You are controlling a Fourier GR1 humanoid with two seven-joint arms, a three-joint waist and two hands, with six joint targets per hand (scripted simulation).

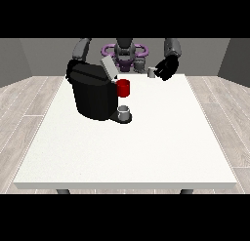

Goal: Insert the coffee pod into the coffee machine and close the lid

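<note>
one hand (166, 68) at the view's right curls its fingers around a small coffee pod (152, 72), upper centre, beside the coffee machine (93, 94).

White table (146, 152), black coffee machine (93, 96) standing at its far left part

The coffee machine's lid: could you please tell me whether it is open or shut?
Open. The grey lid stands tilted up above the top of the black coffee machine, not lying flat on it.

Black coffee machine (93, 96) upright at bench rear-left, lid (108, 68) tilted open. Small pale coffee pod (151, 73) at robot hand at view's right.
</note>
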